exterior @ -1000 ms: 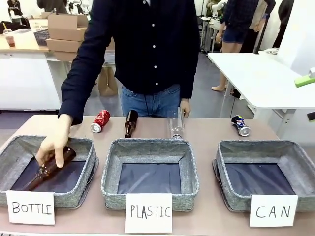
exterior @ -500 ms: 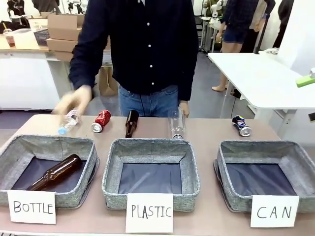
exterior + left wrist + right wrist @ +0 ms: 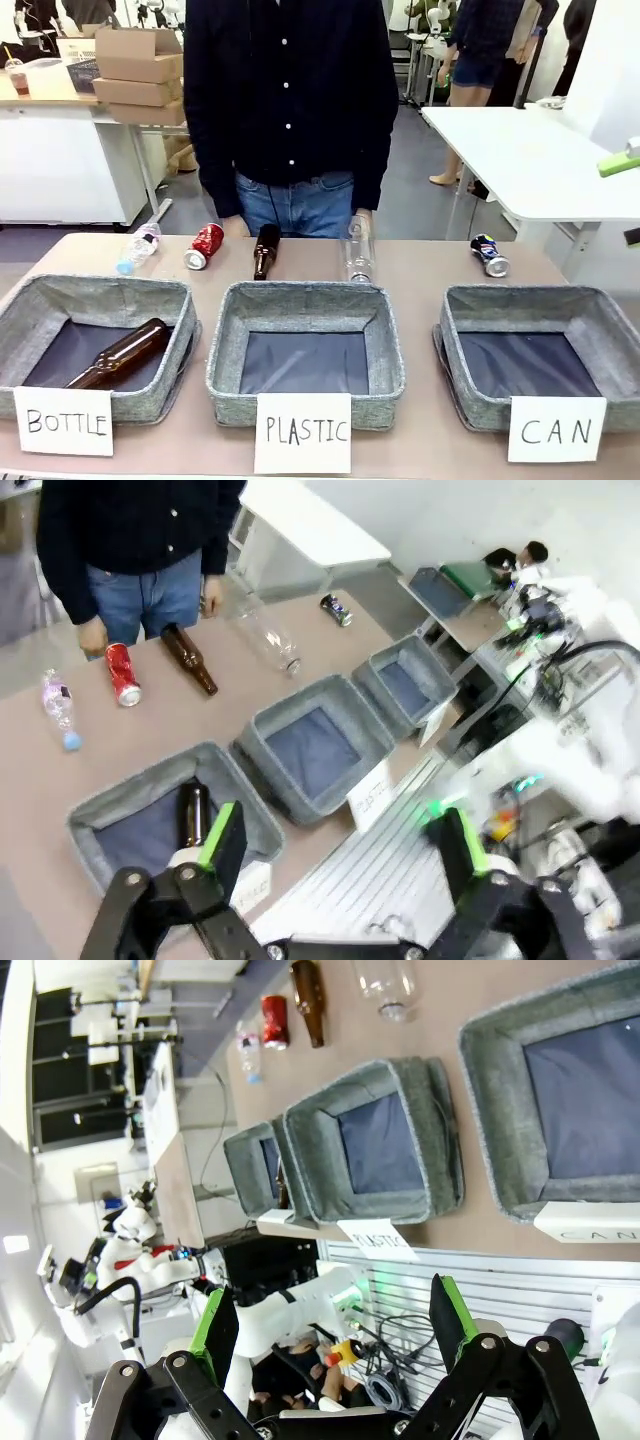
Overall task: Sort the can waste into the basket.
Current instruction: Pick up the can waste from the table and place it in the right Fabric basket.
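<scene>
- We read three handwritten white cards, one on the near wall of each grey fabric bin: the BOTTLE card (image 3: 62, 421), the PLASTIC card (image 3: 302, 432) and the CAN card (image 3: 555, 428).
- The basket (image 3: 530, 293) behind the CAN card is square and woven, and we see only its dark floor inside.
- The red can (image 3: 204, 246) lies on its side at the far edge of the table, silver end towards us. It has white marks that we cannot read.
- The dark blue-black can (image 3: 489, 256) also lies on its side, just beyond the basket's far rim. We cannot read its print.
- The red can lies between a small clear water bottle (image 3: 138, 247) and a brown glass bottle (image 3: 265, 250). A larger clear plastic bottle (image 3: 357, 250) lies farther right.
- Those last two bottles and the PLASTIC bin (image 3: 305, 292) lie between the red can and the basket.
- Another brown bottle (image 3: 120, 352) lies inside the BOTTLE bin (image 3: 100, 285).
- A person (image 3: 290, 100) in a dark shirt stands at the far side.
- The left gripper (image 3: 340, 840) and the right gripper (image 3: 330, 1325) hang high above the table, fingers spread wide with nothing between them.
</scene>
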You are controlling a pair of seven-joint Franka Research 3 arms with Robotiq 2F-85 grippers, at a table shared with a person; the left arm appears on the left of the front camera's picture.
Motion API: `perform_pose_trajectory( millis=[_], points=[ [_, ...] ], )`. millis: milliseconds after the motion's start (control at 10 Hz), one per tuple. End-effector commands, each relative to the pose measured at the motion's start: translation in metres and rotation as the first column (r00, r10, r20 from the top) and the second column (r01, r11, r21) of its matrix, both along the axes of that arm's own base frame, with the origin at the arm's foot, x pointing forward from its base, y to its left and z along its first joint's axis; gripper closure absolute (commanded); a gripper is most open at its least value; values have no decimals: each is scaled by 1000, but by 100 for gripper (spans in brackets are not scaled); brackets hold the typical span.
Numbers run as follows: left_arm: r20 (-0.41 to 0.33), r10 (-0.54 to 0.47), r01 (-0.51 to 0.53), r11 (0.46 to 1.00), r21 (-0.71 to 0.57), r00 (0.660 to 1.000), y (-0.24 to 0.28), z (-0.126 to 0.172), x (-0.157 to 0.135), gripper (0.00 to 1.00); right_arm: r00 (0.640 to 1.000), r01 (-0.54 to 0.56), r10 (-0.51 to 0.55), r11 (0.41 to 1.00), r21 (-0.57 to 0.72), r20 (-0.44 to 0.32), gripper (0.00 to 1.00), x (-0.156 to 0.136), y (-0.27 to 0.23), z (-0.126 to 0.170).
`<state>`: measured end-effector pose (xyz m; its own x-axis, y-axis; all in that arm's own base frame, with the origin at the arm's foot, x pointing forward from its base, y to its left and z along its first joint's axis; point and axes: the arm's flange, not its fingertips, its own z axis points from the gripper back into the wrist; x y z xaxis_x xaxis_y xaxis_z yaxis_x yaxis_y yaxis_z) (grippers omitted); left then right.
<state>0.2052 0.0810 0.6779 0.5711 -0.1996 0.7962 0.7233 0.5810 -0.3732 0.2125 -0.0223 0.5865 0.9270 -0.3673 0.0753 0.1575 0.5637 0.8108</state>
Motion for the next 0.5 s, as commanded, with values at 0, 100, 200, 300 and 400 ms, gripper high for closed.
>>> perform_pose_trajectory(
  millis=[0,100,200,300,400],
  points=[
    [12,-111,107,978,179,994,-40,-41,65,0,1000,-14,14,1000,17,17,0,0,0,2],
    [22,-117,107,959,263,993,-56,-59,83,0,1000,-14,14,1000,17,17,0,0,0,2],
    [10,-157,148,945,291,988,-73,-78,98,0,1000,-14,14,1000,17,17,0,0,0,2],
    [-10,-118,115,950,290,993,-84,-96,110,0,1000,-14,14,1000,17,17,0,0,0,2],
    [-241,-33,66,989,133,970,-76,-92,104,0,1000,-14,14,1000,17,17,0,0,0,2]
  ],
)
